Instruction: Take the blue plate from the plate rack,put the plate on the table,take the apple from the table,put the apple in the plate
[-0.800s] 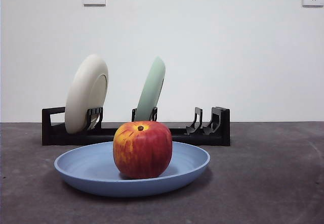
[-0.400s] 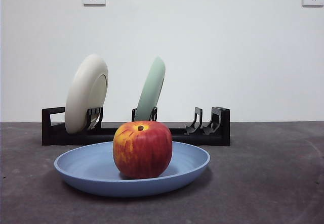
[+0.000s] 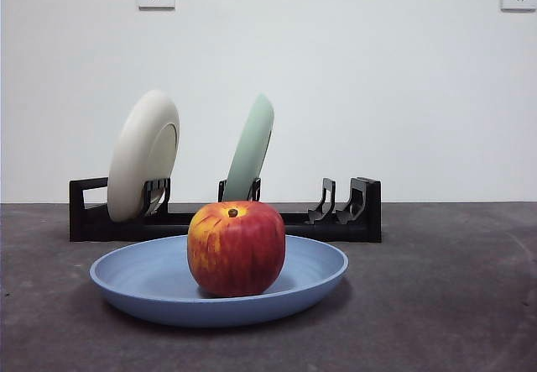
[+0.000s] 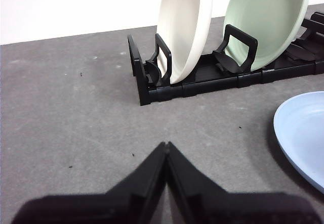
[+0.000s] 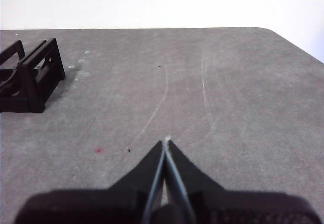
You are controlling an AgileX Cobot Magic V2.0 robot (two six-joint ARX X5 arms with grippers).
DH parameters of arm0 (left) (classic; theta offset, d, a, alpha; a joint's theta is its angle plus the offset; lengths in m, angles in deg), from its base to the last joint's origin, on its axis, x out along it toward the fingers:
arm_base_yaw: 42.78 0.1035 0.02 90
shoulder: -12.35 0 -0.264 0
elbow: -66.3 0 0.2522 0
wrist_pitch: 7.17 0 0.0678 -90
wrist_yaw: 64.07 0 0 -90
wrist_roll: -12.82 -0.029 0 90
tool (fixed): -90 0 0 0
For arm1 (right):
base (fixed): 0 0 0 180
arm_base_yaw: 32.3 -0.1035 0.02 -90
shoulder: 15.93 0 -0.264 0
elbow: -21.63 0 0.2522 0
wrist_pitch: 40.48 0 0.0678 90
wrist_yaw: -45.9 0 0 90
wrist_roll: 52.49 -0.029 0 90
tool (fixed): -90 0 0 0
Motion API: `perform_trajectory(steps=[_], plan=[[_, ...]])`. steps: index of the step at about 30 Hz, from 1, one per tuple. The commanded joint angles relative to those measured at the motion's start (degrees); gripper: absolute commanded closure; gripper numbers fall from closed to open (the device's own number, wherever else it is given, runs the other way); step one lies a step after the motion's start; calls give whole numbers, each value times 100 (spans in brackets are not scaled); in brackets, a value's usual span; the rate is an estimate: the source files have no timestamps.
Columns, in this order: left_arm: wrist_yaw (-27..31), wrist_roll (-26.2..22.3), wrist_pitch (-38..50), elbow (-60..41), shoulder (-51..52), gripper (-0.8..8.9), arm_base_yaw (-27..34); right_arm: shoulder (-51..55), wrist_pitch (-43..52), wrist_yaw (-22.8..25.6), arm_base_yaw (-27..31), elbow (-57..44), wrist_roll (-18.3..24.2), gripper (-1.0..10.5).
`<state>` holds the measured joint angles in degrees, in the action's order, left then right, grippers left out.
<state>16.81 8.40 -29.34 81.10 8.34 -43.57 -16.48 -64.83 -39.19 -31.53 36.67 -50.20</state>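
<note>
The red and yellow apple (image 3: 237, 248) sits upright in the middle of the blue plate (image 3: 151, 280), which lies flat on the dark grey table (image 3: 436, 305) in front of the black plate rack (image 3: 336, 221). The plate's edge shows in the left wrist view (image 4: 304, 133), and so does the rack (image 4: 202, 80). My left gripper (image 4: 166, 145) is shut and empty, held back from the rack's handle end. My right gripper (image 5: 167, 142) is shut and empty over bare table, off the rack's other end (image 5: 30, 77). Neither gripper shows in the front view.
A cream plate (image 3: 143, 155) and a pale green plate (image 3: 250, 149) stand on edge in the rack; both also show in the left wrist view (image 4: 185, 27) (image 4: 266, 21). The table's far right corner (image 5: 283, 37) is rounded.
</note>
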Motion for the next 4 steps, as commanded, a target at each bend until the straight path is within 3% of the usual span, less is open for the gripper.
perform_trajectory(steps=[1,4], plan=[[-2,39,31,-59,-2,817,13,4,7,2,4,-42,-63,946],[-2,39,31,-59,-2,817,13,4,7,2,4,-42,-63,946]])
